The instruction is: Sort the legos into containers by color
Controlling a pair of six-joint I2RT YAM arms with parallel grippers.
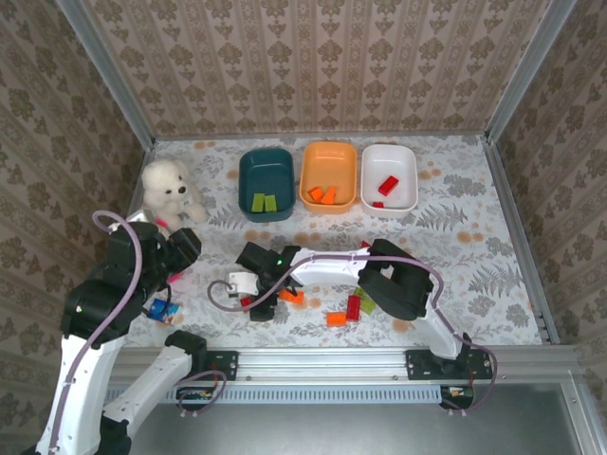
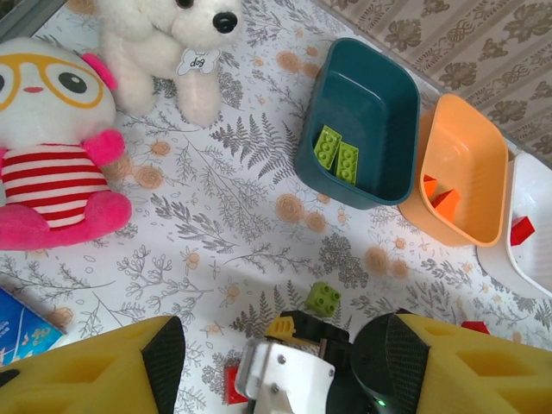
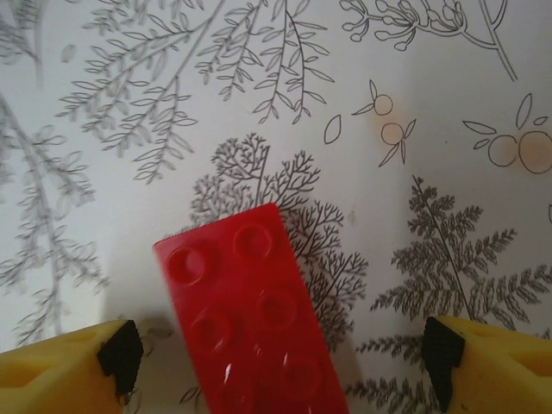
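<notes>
Right gripper (image 3: 280, 362): jaws wide apart and holding nothing, with a black-tipped yellow finger (image 3: 116, 352) in each lower corner.
Red brick (image 3: 250, 319): glossy, two rows of studs facing up. It lies flat and slightly askew on the fern-printed table (image 1: 474, 246), between the fingers and apart from both.
Left gripper (image 2: 276, 345): jaws wide and empty, held above the near left of the table.
Left wrist view adds: a green brick (image 2: 323, 297) just beyond the right arm's white-and-black wrist, and a blue card (image 2: 21, 328) at the near left.
Top view adds: loose bricks near the front edge, including an orange brick (image 1: 291, 296) and another orange one (image 1: 336, 318).
In the way: the right arm (image 1: 379, 275) lies across the loose bricks and covers some of them.
Plush toys: a striped pink doll (image 2: 52, 147), with a white dog (image 2: 172, 43) beyond it.
Far row: the teal tub (image 2: 379, 103) holds two green pieces (image 2: 328, 145) side by side. The orange tub (image 2: 470, 155) holds orange pieces (image 2: 442, 197). The white tub (image 2: 535, 198) holds a red piece (image 2: 521, 231).
</notes>
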